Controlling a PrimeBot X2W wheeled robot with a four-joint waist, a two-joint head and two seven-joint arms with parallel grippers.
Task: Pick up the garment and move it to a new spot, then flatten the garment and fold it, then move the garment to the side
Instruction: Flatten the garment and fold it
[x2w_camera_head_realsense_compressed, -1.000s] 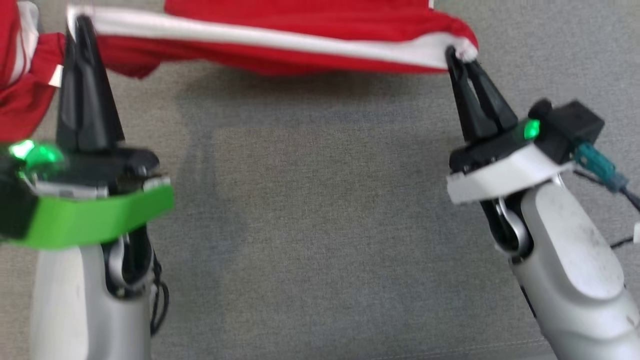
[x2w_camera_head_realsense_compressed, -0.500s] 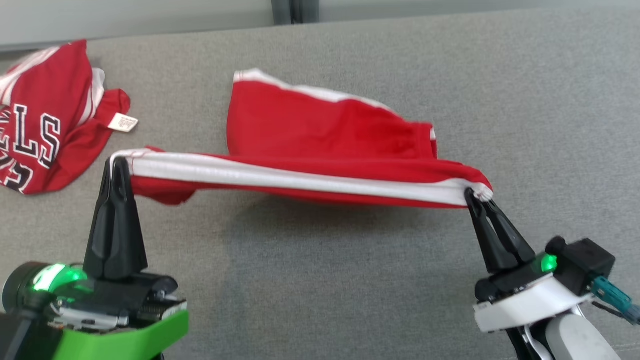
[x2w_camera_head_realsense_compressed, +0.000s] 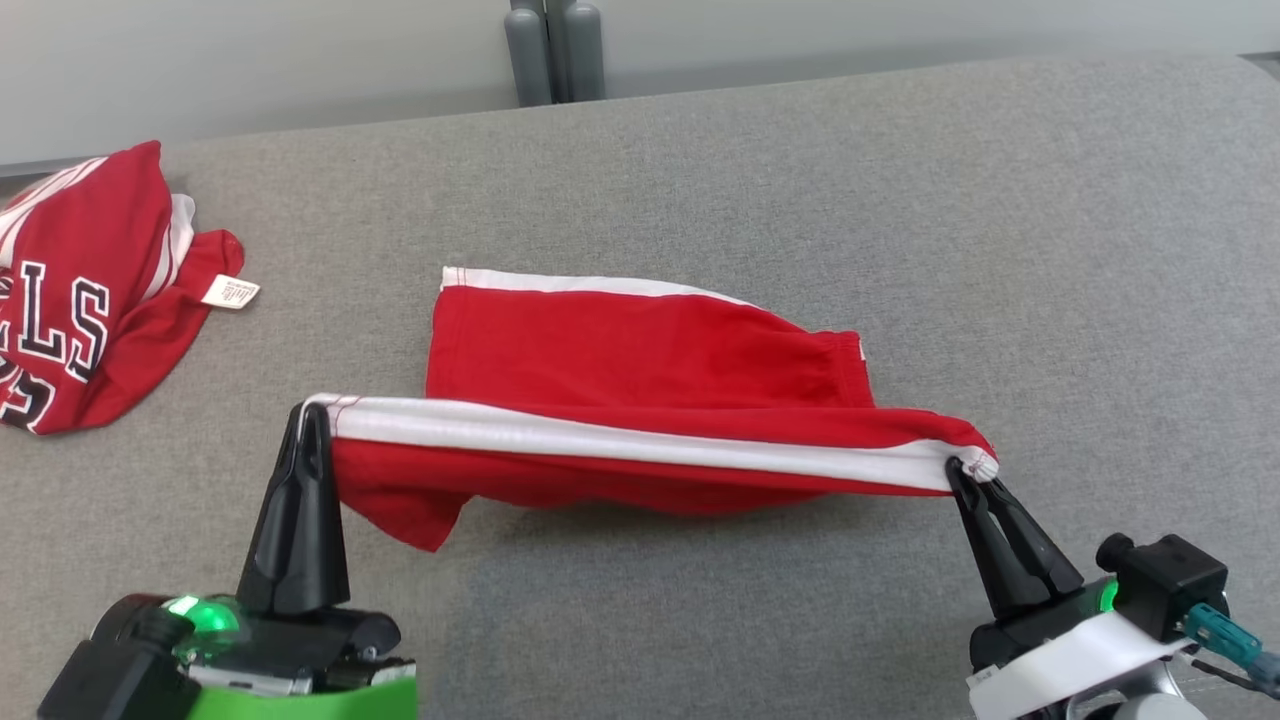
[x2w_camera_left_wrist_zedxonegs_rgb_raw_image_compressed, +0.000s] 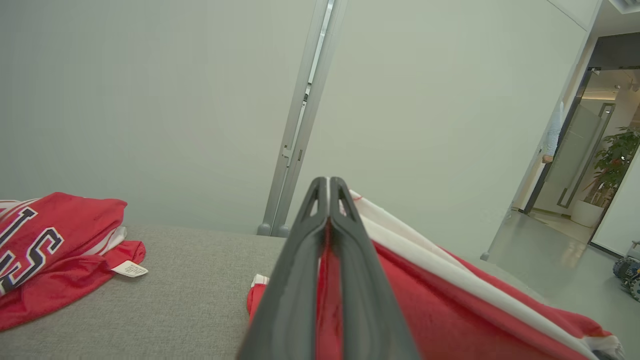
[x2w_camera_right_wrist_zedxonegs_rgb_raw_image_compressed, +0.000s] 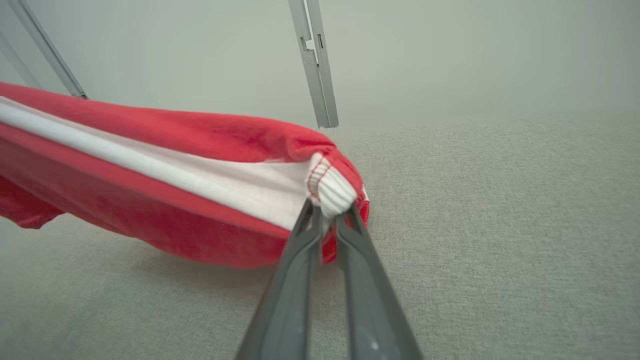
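Observation:
The garment (x2w_camera_head_realsense_compressed: 640, 345) is red cloth with a white band, lying partly on the grey surface (x2w_camera_head_realsense_compressed: 900, 200). Its near white-striped edge (x2w_camera_head_realsense_compressed: 640, 445) is lifted and stretched between my two grippers. My left gripper (x2w_camera_head_realsense_compressed: 308, 412) is shut on the left end of that edge; in the left wrist view the red cloth (x2w_camera_left_wrist_zedxonegs_rgb_raw_image_compressed: 450, 310) runs off to the right of the closed fingers (x2w_camera_left_wrist_zedxonegs_rgb_raw_image_compressed: 327, 187). My right gripper (x2w_camera_head_realsense_compressed: 962, 470) is shut on the bunched white corner (x2w_camera_right_wrist_zedxonegs_rgb_raw_image_compressed: 330, 187) at the right end. The far half of the garment rests flat on the surface.
A second red garment with dark lettering (x2w_camera_head_realsense_compressed: 80, 290) and a white tag lies crumpled at the far left (x2w_camera_left_wrist_zedxonegs_rgb_raw_image_compressed: 45, 245). Grey posts (x2w_camera_head_realsense_compressed: 555, 50) stand behind the back edge. A pale wall rises beyond. An open doorway with a plant (x2w_camera_left_wrist_zedxonegs_rgb_raw_image_compressed: 615, 160) shows at the right.
The head camera has tilted up, so the whole scene sits lower in the picture and more of the surface shows. Both grippers keep hold of the stretched edge.

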